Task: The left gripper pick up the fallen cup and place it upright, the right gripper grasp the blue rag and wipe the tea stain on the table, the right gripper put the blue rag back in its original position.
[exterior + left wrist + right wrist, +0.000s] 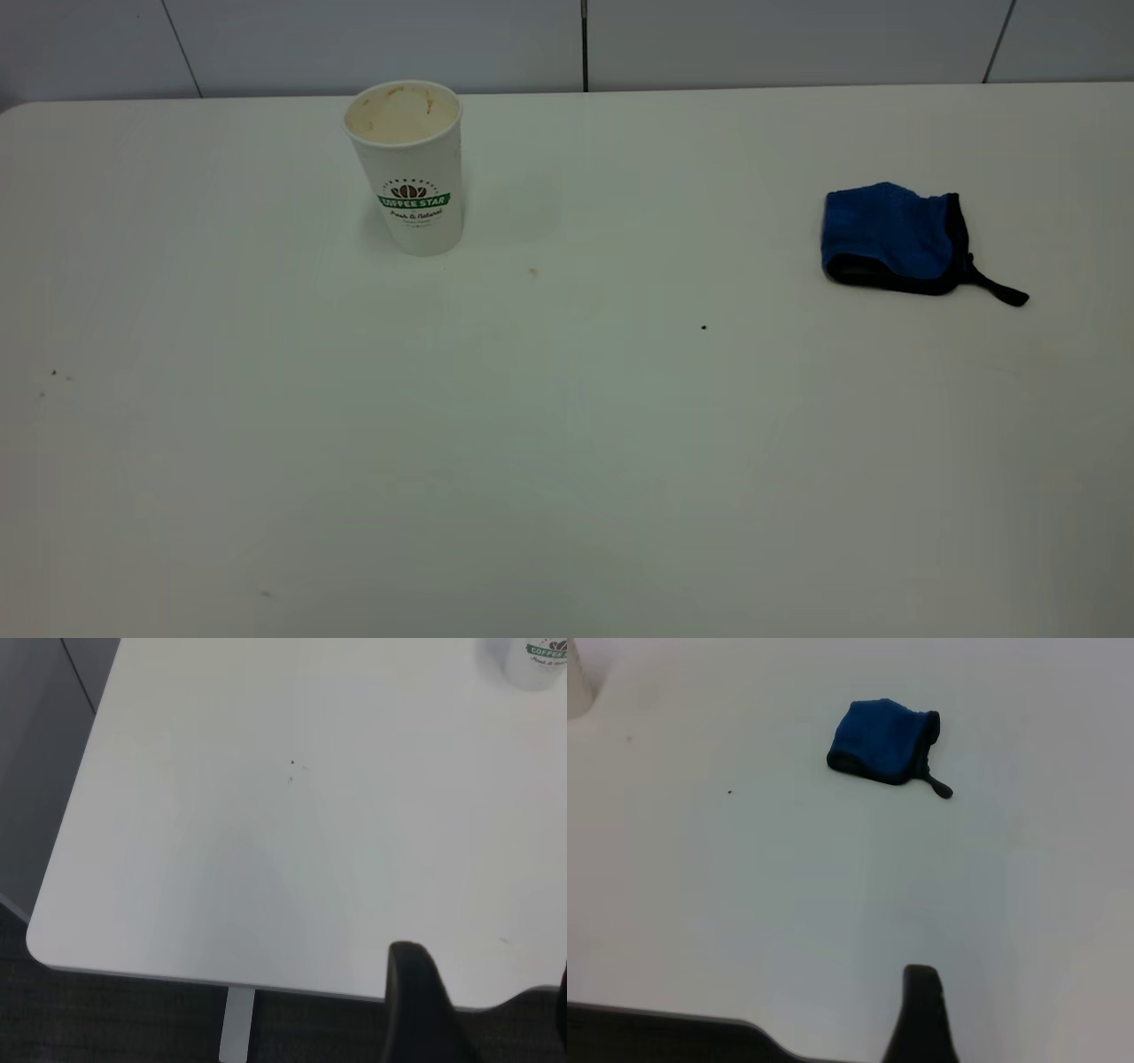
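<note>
The cup (pixel 406 168) stands upright at the back left of the table (pixel 567 496), its mouth stained tan; its base also shows in the left wrist view (pixel 536 660). The blue rag (pixel 890 237) lies bunched at the right, strap tail toward the right; it also shows in the right wrist view (pixel 881 740). Of the tea stain only a small tan spot (pixel 532 272) with a very faint yellowish smear shows, right of the cup. Neither gripper is in the exterior view. My left gripper (pixel 485 961) hangs open over the table's near corner. One black fingertip (pixel 921 983) of my right gripper shows, far from the rag, nothing beside it.
A few tiny dark specks (pixel 703 327) dot the table. The table's rounded corner (pixel 40 943) and a white leg (pixel 237 1028) show in the left wrist view, with dark floor beyond. A tiled wall (pixel 585 40) runs behind the table.
</note>
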